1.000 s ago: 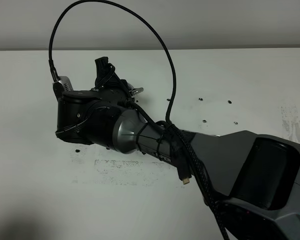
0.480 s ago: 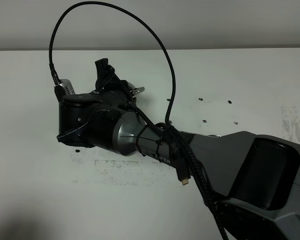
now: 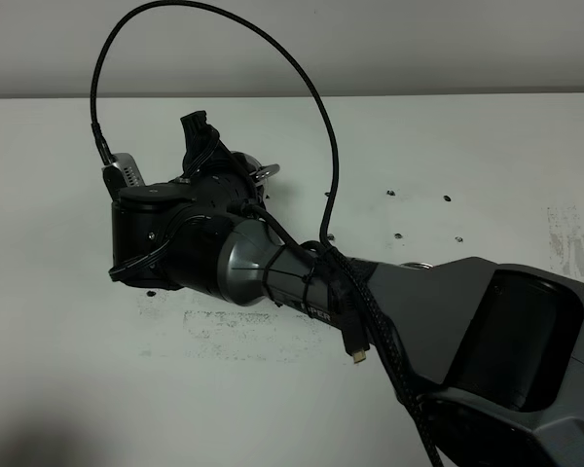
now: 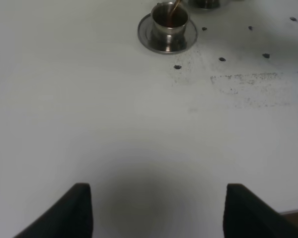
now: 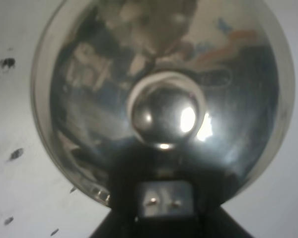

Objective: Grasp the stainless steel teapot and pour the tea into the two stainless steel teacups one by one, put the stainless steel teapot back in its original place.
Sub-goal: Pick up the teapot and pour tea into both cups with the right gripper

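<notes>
The stainless steel teapot (image 5: 164, 99) fills the right wrist view, seen from above with its knobbed lid (image 5: 165, 116). My right gripper (image 5: 159, 220) is shut on the teapot at its handle mount. In the exterior high view the right arm reaches across to the left; its gripper (image 3: 209, 156) hides the teapot except a shiny bit (image 3: 264, 173). In the left wrist view one teacup (image 4: 169, 19) stands on its saucer (image 4: 149, 37), and a thin brown stream (image 4: 176, 6) falls into it. A second steel piece (image 4: 206, 3) is cut by the frame edge. My left gripper (image 4: 159, 210) is open, empty, well above bare table. The tray is hidden.
The white table (image 3: 487, 165) has several small dark specks (image 4: 222, 59) and a scuffed grey patch (image 3: 224, 336). The right arm's bulky body (image 3: 487, 331) and looping black cable (image 3: 224, 19) cover the middle of the exterior high view. A grey wall runs behind the table.
The right wrist has rolled slightly with the teapot. The rest of the arm has hardly moved.
</notes>
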